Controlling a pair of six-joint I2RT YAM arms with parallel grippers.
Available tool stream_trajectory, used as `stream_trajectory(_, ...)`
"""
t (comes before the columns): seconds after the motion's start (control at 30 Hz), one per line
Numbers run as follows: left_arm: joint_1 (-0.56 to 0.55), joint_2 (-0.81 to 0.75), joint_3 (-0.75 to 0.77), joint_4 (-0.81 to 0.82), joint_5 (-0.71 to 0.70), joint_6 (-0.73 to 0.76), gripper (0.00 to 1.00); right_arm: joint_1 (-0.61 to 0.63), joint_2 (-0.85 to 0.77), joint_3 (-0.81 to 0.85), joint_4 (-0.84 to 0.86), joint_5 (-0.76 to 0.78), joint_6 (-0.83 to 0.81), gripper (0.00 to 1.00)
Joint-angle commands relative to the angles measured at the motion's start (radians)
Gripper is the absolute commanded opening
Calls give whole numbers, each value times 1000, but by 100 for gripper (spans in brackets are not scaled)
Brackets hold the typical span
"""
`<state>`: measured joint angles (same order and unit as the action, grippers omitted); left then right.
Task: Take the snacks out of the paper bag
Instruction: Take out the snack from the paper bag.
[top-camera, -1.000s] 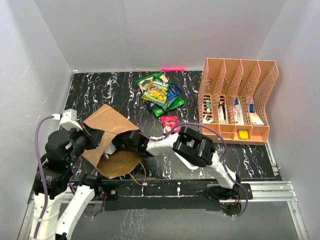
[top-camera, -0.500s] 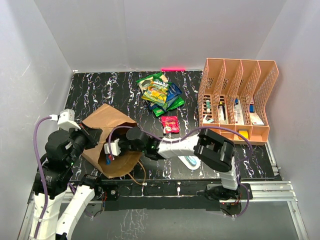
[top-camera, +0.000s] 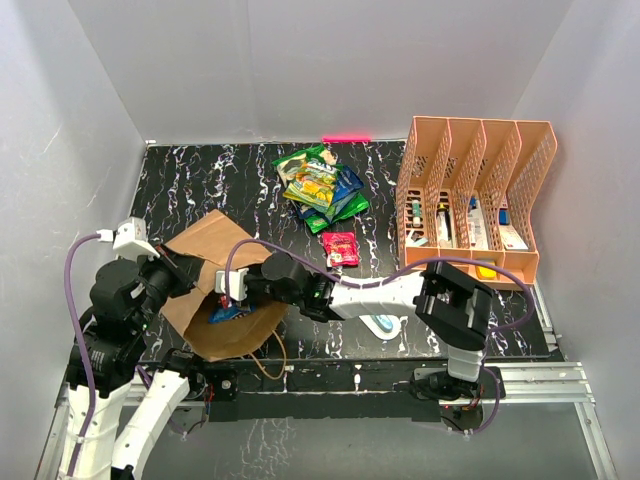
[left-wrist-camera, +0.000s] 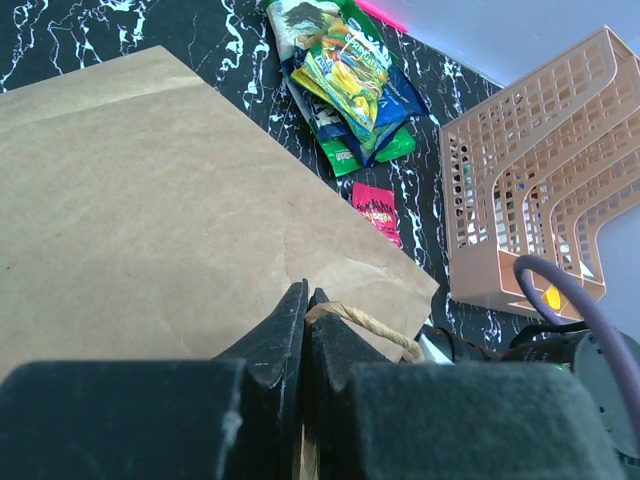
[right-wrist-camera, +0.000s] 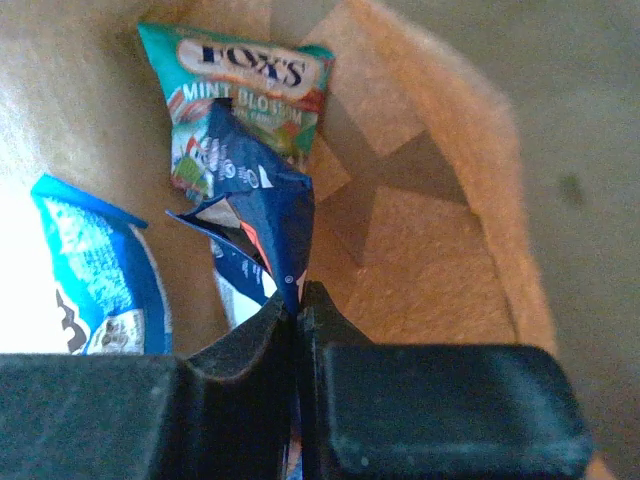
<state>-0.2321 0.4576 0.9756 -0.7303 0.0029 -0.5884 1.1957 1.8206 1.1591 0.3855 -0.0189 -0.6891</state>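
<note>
The brown paper bag (top-camera: 215, 248) lies on its side at the near left, its mouth facing right. My left gripper (left-wrist-camera: 305, 300) is shut on the bag's rim at its twisted handle (left-wrist-camera: 375, 325) and holds the mouth up. My right gripper (right-wrist-camera: 297, 310) is at the bag's mouth (top-camera: 232, 298), shut on the corner of a dark blue packet (right-wrist-camera: 262, 205), which also shows in the top view (top-camera: 226, 313). A teal mint packet (right-wrist-camera: 245, 85) and a light blue packet (right-wrist-camera: 95, 270) lie inside the bag. A pile of snacks (top-camera: 320, 185) and a red packet (top-camera: 341, 247) lie on the table.
The peach mesh organizer (top-camera: 480, 200) stands at the right. A white-and-teal oval blister pack (top-camera: 383, 323) lies under my right arm near the front edge. A pink strip (top-camera: 346, 138) marks the back edge. Grey walls close in the table.
My right gripper has drawn back to the right from deep in the bag to its mouth, and the dark blue packet now shows there. My left gripper holds still.
</note>
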Motion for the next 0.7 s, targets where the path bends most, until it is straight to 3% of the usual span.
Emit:
stream_trajectory(0.0, -2, 16, 13, 22, -3, -8, 0, 0, 9, 33, 0, 65, 43, 8)
stream_trajectory(0.17, -2, 13, 14, 15, -12, -11, 0, 1, -63, -4, 11, -19, 49, 8)
stream_trajectory(0.4, -2, 25, 14, 32, -7, -11, 0, 1, -284, -130, 24, -221, 101, 8)
stream_trajectory(0.67, -2, 27, -13, 38, -3, 1, 0, 0, -600, -250, -84, -206, 115, 8)
